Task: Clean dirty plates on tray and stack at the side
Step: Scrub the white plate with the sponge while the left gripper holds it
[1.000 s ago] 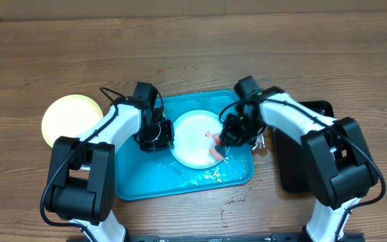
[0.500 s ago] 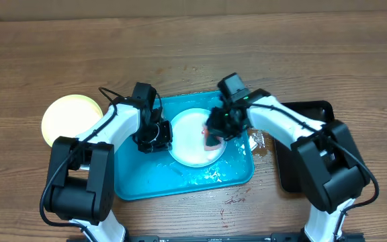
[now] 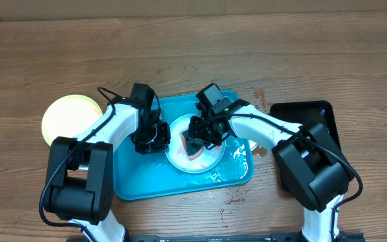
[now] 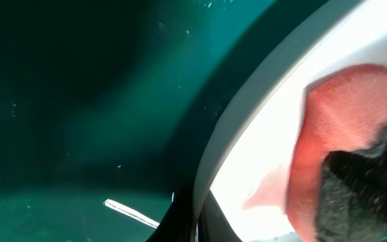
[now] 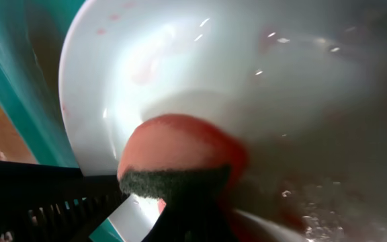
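Pale yellow-green plate (image 3: 69, 117) lies on the table just left of the tray (image 3: 136, 178). Inside the tray, left gripper (image 3: 158, 138) is clamped on the left rim of a white-centred plate (image 3: 207, 160); right gripper (image 3: 197, 142) is closed on a red sponge (image 3: 195, 153) pressed onto that plate. Black tray (image 3: 318, 121) sits right of the tray, apart

Apparently clamped: left end effector (image 3: 160, 138), right end effector (image 3: 197, 144)
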Motion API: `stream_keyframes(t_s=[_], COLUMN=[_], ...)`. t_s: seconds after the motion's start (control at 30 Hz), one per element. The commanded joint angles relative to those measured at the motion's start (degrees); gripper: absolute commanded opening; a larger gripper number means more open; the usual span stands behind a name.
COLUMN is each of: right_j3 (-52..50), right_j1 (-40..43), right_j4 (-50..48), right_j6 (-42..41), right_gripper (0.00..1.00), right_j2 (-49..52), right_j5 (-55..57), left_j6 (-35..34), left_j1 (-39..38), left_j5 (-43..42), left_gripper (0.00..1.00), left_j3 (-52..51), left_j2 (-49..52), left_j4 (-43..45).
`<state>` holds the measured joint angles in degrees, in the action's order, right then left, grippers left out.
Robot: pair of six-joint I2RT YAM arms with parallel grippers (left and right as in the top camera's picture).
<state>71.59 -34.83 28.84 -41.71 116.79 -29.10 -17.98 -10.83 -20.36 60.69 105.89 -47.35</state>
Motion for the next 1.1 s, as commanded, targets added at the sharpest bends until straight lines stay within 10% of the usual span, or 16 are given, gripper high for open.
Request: stream_keyframes(t_s=[0.0,0.53,1.07], right_j3=[-0.15,-0.15,-0.15], right_j1=[5.01,10.84,-4.68], right_j4=[1.03,18.03,1.18], right_j6=[-2.54,0.46,-5.16], right_gripper=[0.04,0.04,0.04], right_j2=[2.80,2.80,2.82], right_j5=[7.89,6.38,-7.34], left_j6=[1.29,1.27,1.11], left_j1=[-0.11,-0.11,-0.11], left_j5=[2.95,2.97,2.95], left_gripper=[0.04,0.04,0.04], left_j3=[-0.85,-0.85,-0.85], left_j2=[0.94,0.94,0.94], left_j4=[-0.70,-0.50,-0.31])
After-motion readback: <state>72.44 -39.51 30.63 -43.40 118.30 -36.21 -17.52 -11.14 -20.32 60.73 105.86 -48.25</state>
